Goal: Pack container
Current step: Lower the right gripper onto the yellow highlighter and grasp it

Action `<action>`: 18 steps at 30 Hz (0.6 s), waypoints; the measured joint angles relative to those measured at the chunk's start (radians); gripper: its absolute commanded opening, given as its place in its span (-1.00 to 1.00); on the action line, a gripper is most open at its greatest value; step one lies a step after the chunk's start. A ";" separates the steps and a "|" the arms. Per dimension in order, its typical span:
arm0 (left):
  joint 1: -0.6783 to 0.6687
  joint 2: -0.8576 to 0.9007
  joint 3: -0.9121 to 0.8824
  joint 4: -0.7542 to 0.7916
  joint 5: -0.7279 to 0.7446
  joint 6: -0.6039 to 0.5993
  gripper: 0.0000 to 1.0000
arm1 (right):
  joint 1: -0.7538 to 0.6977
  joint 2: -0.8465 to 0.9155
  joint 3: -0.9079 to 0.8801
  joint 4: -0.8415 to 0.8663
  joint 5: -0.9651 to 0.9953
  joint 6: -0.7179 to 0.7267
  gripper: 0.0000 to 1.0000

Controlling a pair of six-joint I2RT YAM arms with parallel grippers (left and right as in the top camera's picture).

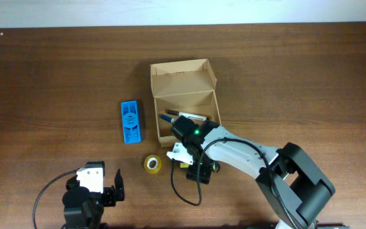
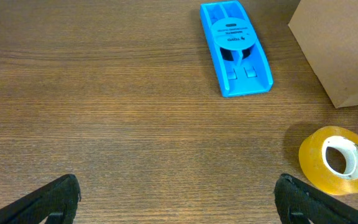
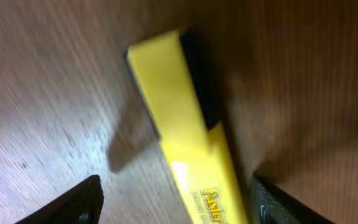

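The container (image 1: 183,76) is an open tan cardboard box with its flap lid raised at the back; pens (image 1: 182,116) lie inside. My right gripper (image 1: 197,170) is just in front of the box, pointing down at the table. In the right wrist view it (image 3: 176,202) is open, with a yellow highlighter (image 3: 179,106) lying on the wood between its fingers, nearer the right finger. My left gripper (image 1: 100,187) is open and empty at the front left; in the left wrist view its fingertips (image 2: 179,199) hover over bare wood.
A flat blue plastic object (image 1: 130,121) lies left of the box and also shows in the left wrist view (image 2: 235,48). A yellow tape roll (image 1: 152,163) lies in front of it, also in the left wrist view (image 2: 339,160). The box corner (image 2: 340,50) is at the upper right there.
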 measured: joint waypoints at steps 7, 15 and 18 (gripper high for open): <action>0.000 0.000 0.000 0.000 0.000 0.000 0.99 | -0.001 -0.007 -0.015 0.024 0.010 0.006 -0.05; 0.000 0.000 0.000 0.000 0.000 0.000 0.99 | -0.004 -0.007 -0.018 0.025 0.013 0.014 -0.71; 0.000 0.000 0.000 0.000 0.000 0.000 0.99 | -0.004 -0.008 -0.018 0.011 -0.015 0.017 -0.76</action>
